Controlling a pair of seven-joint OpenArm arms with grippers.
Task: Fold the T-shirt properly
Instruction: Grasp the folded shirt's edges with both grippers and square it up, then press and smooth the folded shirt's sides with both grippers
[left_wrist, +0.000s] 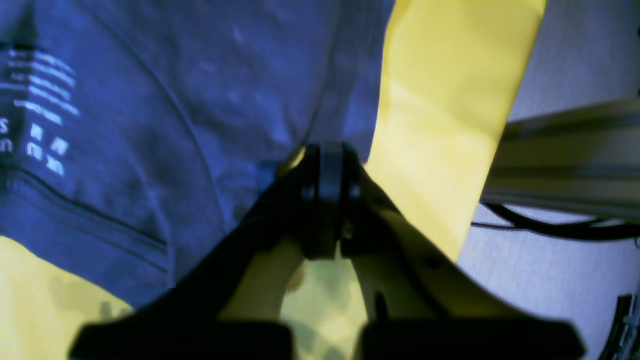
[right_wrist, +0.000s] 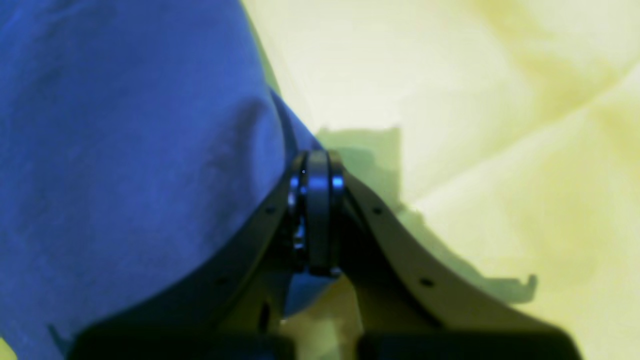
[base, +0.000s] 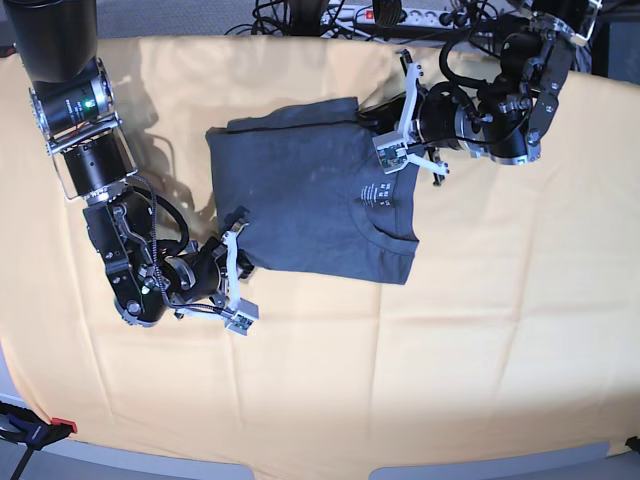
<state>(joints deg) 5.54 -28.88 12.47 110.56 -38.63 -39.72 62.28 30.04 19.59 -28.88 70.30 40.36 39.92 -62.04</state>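
Slate-blue T-shirt (base: 300, 200) on yellow cloth (base: 450, 330), between grippers. Right gripper (base: 240, 278) closed at near corner; left gripper (base: 405, 125) closed at far side, diagonally opposite. Fabric pinch unclear at both.

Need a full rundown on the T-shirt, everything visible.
The T-shirt is dark blue, soft-looking fabric, with white print lines and small lettering near a ribbed-looking band at one end. It lies partly folded, lightly creased, on the pale yellow cloth. Both shut hands meet its edges: the right at a lower corner, the left at the opposite upper side. Whether either pinches fabric, I can't tell.
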